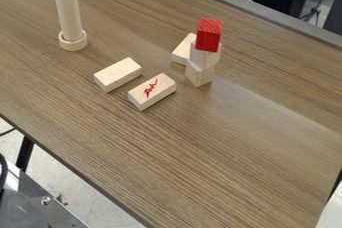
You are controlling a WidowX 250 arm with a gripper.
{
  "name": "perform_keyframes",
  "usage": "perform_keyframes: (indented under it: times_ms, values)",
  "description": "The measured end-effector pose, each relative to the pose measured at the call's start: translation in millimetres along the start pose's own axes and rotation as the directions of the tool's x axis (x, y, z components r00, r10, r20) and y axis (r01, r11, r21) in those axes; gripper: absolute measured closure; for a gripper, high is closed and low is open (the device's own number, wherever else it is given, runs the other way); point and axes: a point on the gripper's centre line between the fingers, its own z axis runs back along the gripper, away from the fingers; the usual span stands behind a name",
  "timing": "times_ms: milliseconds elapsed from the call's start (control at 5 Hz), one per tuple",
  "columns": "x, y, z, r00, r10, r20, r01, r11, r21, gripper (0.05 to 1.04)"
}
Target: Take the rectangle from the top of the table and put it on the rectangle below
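"Camera view: which way from the gripper is the plain rectangle [117, 74], likely the one to lift?"
"Can't tell, nor its opening or hold. It's on the table [220, 167], just beside the red-marked rectangle [152, 92], long axes roughly parallel."

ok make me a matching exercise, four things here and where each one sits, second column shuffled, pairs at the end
1. red block
2. rod
3. ring
4. block with the red scribble

A. around the rod's foot
B. lying flat next to a plain block
C. on top of the stack
D. standing upright in the ring

Pairs: 1-C, 2-D, 3-A, 4-B
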Motion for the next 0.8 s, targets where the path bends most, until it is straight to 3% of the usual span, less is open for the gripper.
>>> perform_keyframes:
  times_ms: [200,400,800]
  values:
    - [-3.4,2.0,-11.7,0.999,0.004,-0.036,-0.004,1.000,0.012,0.083]
    - [10.6,4.5,-31.7,0.998,0.010,-0.056,-0.008,0.999,0.045,0.083]
    - [38.1,12.1,-54.1,0.999,0.028,-0.015,-0.027,0.992,0.120,0.083]
